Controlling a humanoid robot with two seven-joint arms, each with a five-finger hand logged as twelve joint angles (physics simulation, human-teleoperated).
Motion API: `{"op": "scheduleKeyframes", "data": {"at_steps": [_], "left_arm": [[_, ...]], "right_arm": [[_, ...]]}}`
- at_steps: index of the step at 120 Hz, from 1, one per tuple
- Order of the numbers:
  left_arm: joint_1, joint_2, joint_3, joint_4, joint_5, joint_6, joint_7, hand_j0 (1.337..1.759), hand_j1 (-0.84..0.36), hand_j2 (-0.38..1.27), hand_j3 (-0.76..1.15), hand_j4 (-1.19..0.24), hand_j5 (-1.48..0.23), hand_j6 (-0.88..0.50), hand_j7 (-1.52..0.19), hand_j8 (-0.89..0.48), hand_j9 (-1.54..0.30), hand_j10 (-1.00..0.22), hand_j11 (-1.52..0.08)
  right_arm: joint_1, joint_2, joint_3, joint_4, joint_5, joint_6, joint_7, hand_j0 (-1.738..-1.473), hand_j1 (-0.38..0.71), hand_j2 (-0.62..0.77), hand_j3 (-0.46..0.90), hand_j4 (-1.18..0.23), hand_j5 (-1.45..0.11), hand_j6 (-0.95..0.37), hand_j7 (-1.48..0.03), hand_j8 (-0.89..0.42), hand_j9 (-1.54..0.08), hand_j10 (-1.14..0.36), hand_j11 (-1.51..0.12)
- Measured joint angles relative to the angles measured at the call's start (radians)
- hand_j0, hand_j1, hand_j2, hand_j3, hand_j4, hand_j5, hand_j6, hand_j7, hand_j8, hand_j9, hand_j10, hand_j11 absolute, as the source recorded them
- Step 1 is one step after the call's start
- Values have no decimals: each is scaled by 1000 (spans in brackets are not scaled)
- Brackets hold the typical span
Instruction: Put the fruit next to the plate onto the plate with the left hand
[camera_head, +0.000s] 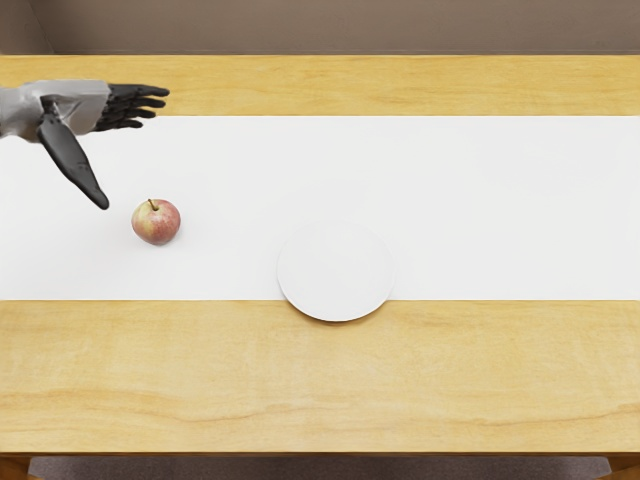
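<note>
No text, label, brand, number or sign can be read anywhere in the head view.

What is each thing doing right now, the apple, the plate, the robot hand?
White cloth strip: spread flat across the light wooden table.
White round plate: flat, no fruit on it.
Red-and-yellow round apple: stem up on the cloth, left of the plate, untouched.
Left robot hand: open, holding nothing, up-left of the apple in the picture.
</note>
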Motion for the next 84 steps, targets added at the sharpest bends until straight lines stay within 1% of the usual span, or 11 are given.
{"op": "scheduleKeyframes", "data": {"at_steps": [16, 19, 23, 26, 35, 39, 44, 49, 55, 63, 84], "left_arm": [[-6, -2, 0, -14, -20, 0, 3, 1658, 349, 2, 2, -4, -1, -4, 0, -4, 0, -3, 0], [-14, -8, -2, -17, -25, 0, 28, 1658, 349, 2, 2, -4, -1, -4, 0, -4, 0, -3, 0], [-21, -21, -4, -20, -30, 0, 87, 1658, 349, 2, 2, -3, -1, -4, 0, -4, 0, -3, 0], [-31, -32, -5, -22, -32, 0, 146, 1658, 349, 2, 1, -3, -1, -4, 0, -4, 0, -3, 0], [-59, -71, -17, -27, -37, 0, 375, 1658, 349, 1, 1, -4, -1, -4, 0, -4, 0, -3, 0], [-86, -76, -28, -29, -34, 0, 459, 1658, 349, 1, 1, -4, -1, -5, 0, -5, 0, -4, 0], [-125, -79, -38, -32, -30, 0, 533, 1658, 349, 1, 1, -4, -1, -5, 0, -5, 0, -3, 0], [-143, -82, -45, -43, -17, 0, 582, 1658, 349, 1, 1, -4, -1, -5, 0, -4, 0, -3, 0], [-141, -80, -50, -86, 43, 0, 620, 1658, 349, 1, 0, -3, 0, -4, 0, -4, 0, -3, 0], [-135, -83, -52, -152, 108, 0, 649, 1658, 349, 0, 0, -4, -1, -5, 0, -5, 0, -3, 0], [-126, -82, -54, -320, 256, 0, 676, 1658, 349, 0, 0, -4, -1, -5, 0, -5, 0, -4, 0]], "right_arm": [[1, 0, 0, 1, 0, 0, -1, -1658, -331, -3, 0, -15, -20, -15, -20, -15, -20, -15, -20], [1, 0, -1, 1, 0, 0, -1, -1658, -331, -3, 0, -15, -20, -15, -20, -15, -20, -15, -20], [1, 0, 0, 1, 0, 0, -1, -1658, -331, -3, 0, -15, -19, -15, -20, -15, -20, -15, -20], [1, 0, 0, 1, 0, 0, -1, -1658, -331, -3, 0, -15, -20, -15, -20, -15, -20, -15, -20], [1, 0, 0, 2, -1, 0, -1, -1658, -331, -3, 0, -15, -20, -15, -20, -15, -20, -15, -20], [1, 0, 0, 2, -1, 0, -1, -1658, -331, -3, 0, -15, -20, -15, -20, -15, -20, -15, -20], [1, 0, 1, 2, -1, 0, -1, -1658, -331, -3, 0, -15, -20, -15, -20, -15, -20, -15, -20], [1, 0, 1, 1, -1, 0, -1, -1658, -331, -3, 0, -15, -20, -15, -20, -15, -20, -15, -20], [1, 0, 1, 1, -1, 0, -1, -1658, -331, -3, 0, -15, -20, -15, -20, -15, -20, -15, -20], [2, 0, 1, 1, -1, 0, -1, -1658, -331, -3, 0, -15, -20, -15, -20, -15, -20, -15, -20], [3, 0, 2, 1, -1, 0, -1, -1658, -331, -3, 0, -15, -20, -15, -20, -15, -20, -15, -20]]}}
